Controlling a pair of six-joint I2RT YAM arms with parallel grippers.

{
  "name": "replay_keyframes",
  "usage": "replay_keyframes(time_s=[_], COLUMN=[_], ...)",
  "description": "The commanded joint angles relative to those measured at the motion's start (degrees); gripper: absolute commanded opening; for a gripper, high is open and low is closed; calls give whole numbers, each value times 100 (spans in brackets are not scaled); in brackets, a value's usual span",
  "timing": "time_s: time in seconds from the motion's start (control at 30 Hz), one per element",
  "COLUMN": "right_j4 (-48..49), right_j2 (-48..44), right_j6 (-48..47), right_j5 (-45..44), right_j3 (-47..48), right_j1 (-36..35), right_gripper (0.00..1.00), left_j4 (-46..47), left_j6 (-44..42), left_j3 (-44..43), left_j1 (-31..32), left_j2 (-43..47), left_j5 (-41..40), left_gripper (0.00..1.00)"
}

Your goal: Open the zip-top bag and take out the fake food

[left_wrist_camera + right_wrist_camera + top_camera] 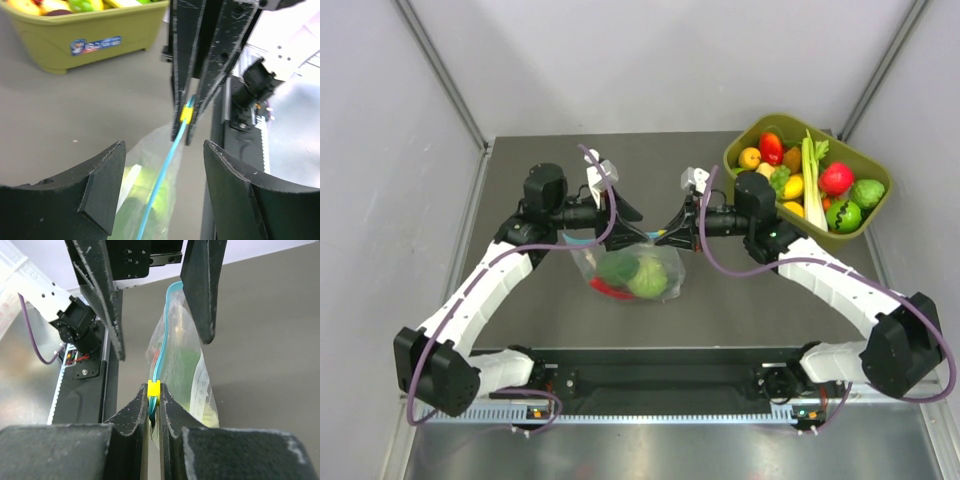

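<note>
The clear crinkly plastic zip-top bag [670, 262] with a teal-blue zip strip [582, 240] sits in the middle of the top view, on or just above the dark grey bench [720, 312]; which of the two cannot be told. Inside it show a pale green round toy cabbage [648, 281], a dark green toy pepper [617, 267] and a red toy chili [607, 291]. The right gripper [154, 397] is pinched together on the small yellow zip slider [153, 388] at the right-hand end of the strip. The left gripper [164, 150] stands with its fingers wide apart, the teal strip running up between them without touching either. The two grippers face each other just above the bag. An olive-green plastic tub [758, 127] of toy fruit and vegetables stands at the upper right of the top view, well apart from the bag
</note>
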State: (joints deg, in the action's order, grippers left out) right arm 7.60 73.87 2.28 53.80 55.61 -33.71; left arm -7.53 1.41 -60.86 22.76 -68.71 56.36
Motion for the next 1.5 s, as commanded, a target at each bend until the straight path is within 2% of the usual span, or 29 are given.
replay_keyframes(time_s=[0.0, 0.2, 0.3, 0.33, 0.37, 0.43, 0.47, 0.5, 0.6, 0.7, 0.97, 1.07, 1.17, 1.2, 1.27, 1.3, 1.33, 1.37, 1.4, 1.47], right_j4=[-56, -83, -56, -56, -74, -109, -144, -144, -66, 5, 233, 531, 1092, 1252, 1568, 1761, 1798, 1798, 1781, 1763], right_j2=[-188, -179, -232, -258, -293, -329, -390, -434, -610, -698, -435, -321, -215, -197, -127, -101, -74, -13, 5, 84], right_j6=[-404, -422, -413, -422, -422, -448, -457, -466, -475, -474, -360, -264, 140, 245, 527, 580, 641, 650, 642, 651], right_j5=[-1, 25, -36, -36, -62, -98, -133, -203, -247, -247, -116, -72, 51, 112, 166, 209, 236, 254, 297, 376], right_j3=[380, 442, 433, 433, 415, 380, 310, 266, 20, -173, -350, -341, -402, -437, -507, -516, -517, -499, -490, -455], right_j1=[-30, 49, 49, 58, 75, 84, 110, 128, 181, 242, 278, 278, 269, 278, 278, 278, 278, 278, 278, 278], right_gripper=[0, 0, 0, 0, 0, 6, 12, 30, 52, 58, 59, 56, 36, 21, 6, 0, 0, 0, 0, 0], left_j4=[-310, -959, -1171, -1189, -1198, -1207, -1198, -1189, -1111, -1075, -917, -891, -856, -847, -847, -847, -855, -838, -803, -628], left_j6=[-308, -738, -870, -888, -914, -967, -993, -1011, -1020, -1011, -932, -888, -853, -853, -853, -835, -827, -792, -774, -652], left_j3=[-347, -540, -611, -611, -611, -602, -594, -576, -524, -523, -462, -453, -453, -444, -453, -444, -444, -453, -462, -427], left_j1=[96, 307, 421, 431, 431, 439, 439, 439, 439, 439, 448, 439, 448, 440, 439, 439, 439, 439, 439, 439], left_j2=[-178, -423, -529, -538, -538, -486, -468, -416, -345, -328, -231, -266, -292, -292, -284, -301, -301, -310, -301, -301], left_j5=[498, 262, 200, 183, 156, 86, 51, 25, 24, 103, 191, 226, 297, 288, 297, 306, 297, 314, 323, 384], left_gripper=[68, 65, 40, 25, 16, 3, 0, 0, 0, 0, 0, 0, 0, 0, 0, 6, 18, 32, 53, 62])
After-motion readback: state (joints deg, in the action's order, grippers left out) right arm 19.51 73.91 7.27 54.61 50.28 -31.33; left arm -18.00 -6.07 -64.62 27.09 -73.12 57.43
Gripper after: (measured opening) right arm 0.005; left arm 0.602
